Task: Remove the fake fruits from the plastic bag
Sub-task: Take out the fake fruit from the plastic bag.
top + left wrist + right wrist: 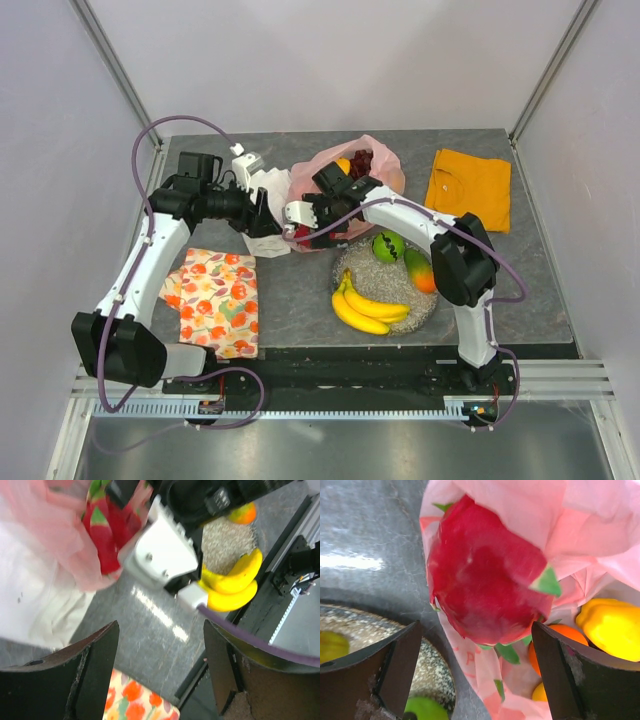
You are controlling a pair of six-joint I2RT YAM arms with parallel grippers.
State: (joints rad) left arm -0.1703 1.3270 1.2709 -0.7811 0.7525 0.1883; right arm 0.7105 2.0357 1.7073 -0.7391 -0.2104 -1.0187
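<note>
Plastic bag (372, 160) sits at 12 o'clock on the table (300, 290), mouth facing 7 o'clock. The dragon fruit (485, 590) lies in that mouth with pink film draped over its top. In the right wrist view you see an orange (559, 636) and a yellow fruit (610, 630) deeper in the bag at its 4 o'clock. Dark grapes (363, 159) show through the bag from the top.

Right gripper (476, 627) is spread wide, one finger on either side of the dragon fruit, gripping nothing; you can't tell if it's touching.

Silver dish (352, 262) is at 5 o'clock of the bag and holds the banana bunch (368, 310), green fruit (388, 246) and mango (420, 270).

Left gripper (161, 625) is at 9 o'clock of the bag mouth, jaws apart, empty, bare table under it, white cloth (268, 192) just beside it.

Orange cloth (468, 188) is at 3 o'clock of the bag, fruit-patterned cloth (215, 300) at 8 o'clock.
</note>
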